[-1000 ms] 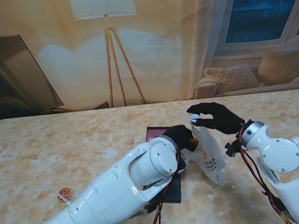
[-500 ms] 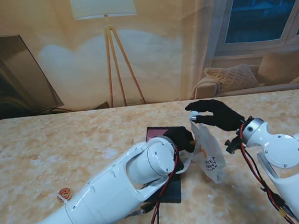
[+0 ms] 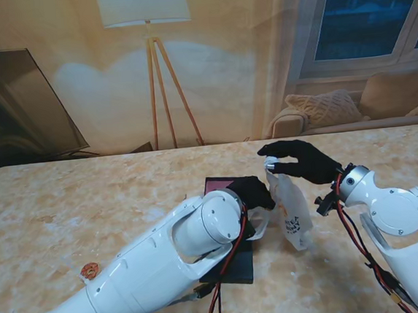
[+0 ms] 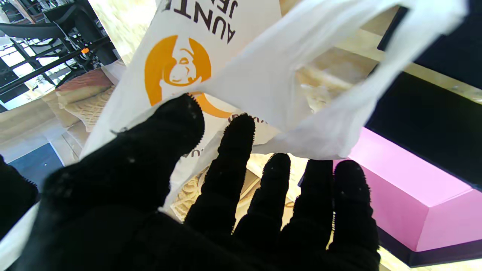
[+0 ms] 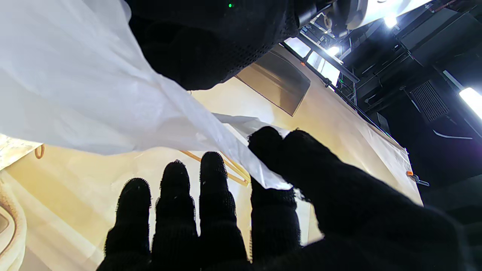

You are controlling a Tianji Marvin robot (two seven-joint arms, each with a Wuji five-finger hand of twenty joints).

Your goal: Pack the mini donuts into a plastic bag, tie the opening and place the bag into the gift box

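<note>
Now, right hand (image 3: pixel 302 160): lifted over the middle of the counter (image 3: pixel 89 203), toward its far edge; thumb and forefinger pinch the top of the plastic bag (image 3: pixel 290 209), the other three fingers (image 5: pixel 177 210) stretched out and apart.
Plastic bag: white with an orange logo and dark print, hanging from that pinch; whether its lower end touches the counter I cannot tell.
Left hand (image 3: pixel 254 192): just beside the bag on its left; thumb (image 4: pixel 165 139) lies against the bag's printed face, four fingers extended with slight gaps, a loop of the bag above the fingertips. Whether it grips the plastic I cannot tell.
Gift box (image 3: pixel 226 235): dark outside, pink inside, flat on the counter near its middle, largely hidden by the left arm.
Mini donut (image 3: pixel 88 269): one small brown ring near the counter's near-left corner, well apart from the bag.
</note>
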